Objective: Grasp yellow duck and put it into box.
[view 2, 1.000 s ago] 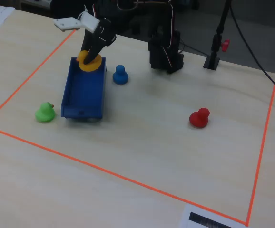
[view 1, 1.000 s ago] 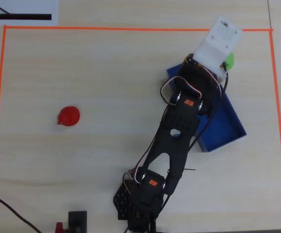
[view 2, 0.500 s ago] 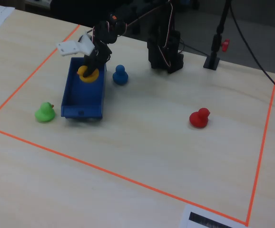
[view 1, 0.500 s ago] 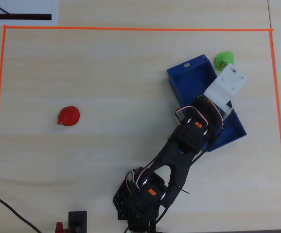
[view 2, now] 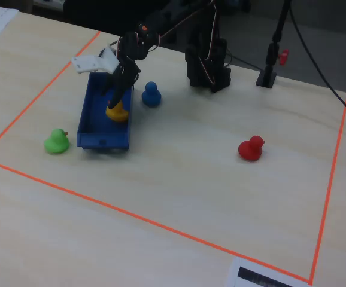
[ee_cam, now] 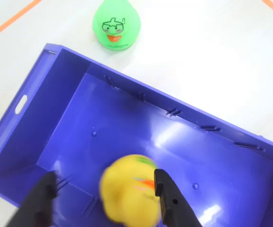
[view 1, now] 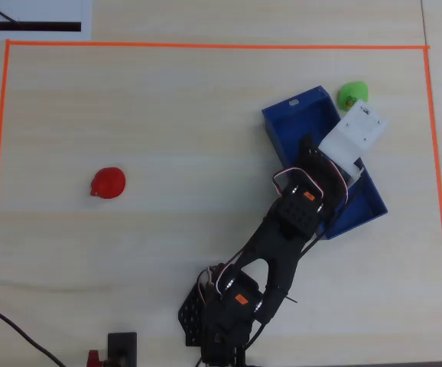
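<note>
**Duck over the box, fingers spread either side**

On the left of the fixed view sat the green toy [view 2: 56, 141], just outside the end wall of the box [view 2: 92, 110]. Next along, the box itself, long axis running away from the camera, and the yellow duck [view 2: 117, 112] was down inside it against the right-hand wall, with the gripper [view 2: 117, 95] directly above. Just right of the box stood a blue toy [view 2: 151, 95], and well away to the right, the red toy [view 2: 250, 148].

The wrist view gave the relation that mattered. The left finger [ee_cam: 41, 198] was well clear of the duck [ee_cam: 127, 187], a plain gap of blue floor between them; the right finger [ee_cam: 167, 198] lay at the duck's flank, though contact could not be made out. So the jaws stood apart, not clamped. The duck sat between the fingertips, nearer the right one, over the floor of the box [ee_cam: 127, 118], whose long axis ran from upper left to lower right. Whether it rested on the floor or was dropping could not be told; it was blurred.

As for looks: a rounded yellow body, a smear of orange on the right side for the beak, soft edges all round. In the overhead view the arm hid it, with only the box [view 1: 290, 115] showing.

By my reading the placing was all but done, and the next move called for a straight lift out.
</note>
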{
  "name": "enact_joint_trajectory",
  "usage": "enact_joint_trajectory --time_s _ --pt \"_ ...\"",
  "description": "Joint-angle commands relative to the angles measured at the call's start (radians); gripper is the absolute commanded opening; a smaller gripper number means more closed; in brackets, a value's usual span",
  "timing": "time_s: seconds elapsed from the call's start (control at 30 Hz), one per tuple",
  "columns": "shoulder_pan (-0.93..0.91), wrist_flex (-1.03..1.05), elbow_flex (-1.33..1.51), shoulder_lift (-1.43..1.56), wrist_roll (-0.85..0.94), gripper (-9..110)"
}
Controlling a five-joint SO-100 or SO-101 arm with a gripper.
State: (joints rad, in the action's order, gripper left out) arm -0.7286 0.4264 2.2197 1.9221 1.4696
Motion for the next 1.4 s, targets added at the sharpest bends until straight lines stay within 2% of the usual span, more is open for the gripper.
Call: enact_joint_trajectory --time_s 0.0,0.1,0.2,0.3,0.4,0.43,0.57,0.9,1.03,1.37 --pt "0.015 -0.015 -0.032 0.005 -0.012 31" --pt "0.043 0.044 -0.077 0.054 -0.054 27" --pt "0.129 0.291 -0.236 0.160 -0.163 19" --pt "0.281 0.543 -0.388 0.287 -0.284 11" --pt "0.474 0.684 -0.360 0.463 -0.362 3" --pt "0.537 0.695 -0.302 0.537 -0.385 0" --pt "0.710 0.676 0.031 0.793 -0.407 0" --pt "0.716 0.479 0.741 1.189 -0.307 0" --pt "0.699 0.479 0.877 1.284 -0.278 0" --pt "0.712 0.793 0.891 1.390 -0.235 0"
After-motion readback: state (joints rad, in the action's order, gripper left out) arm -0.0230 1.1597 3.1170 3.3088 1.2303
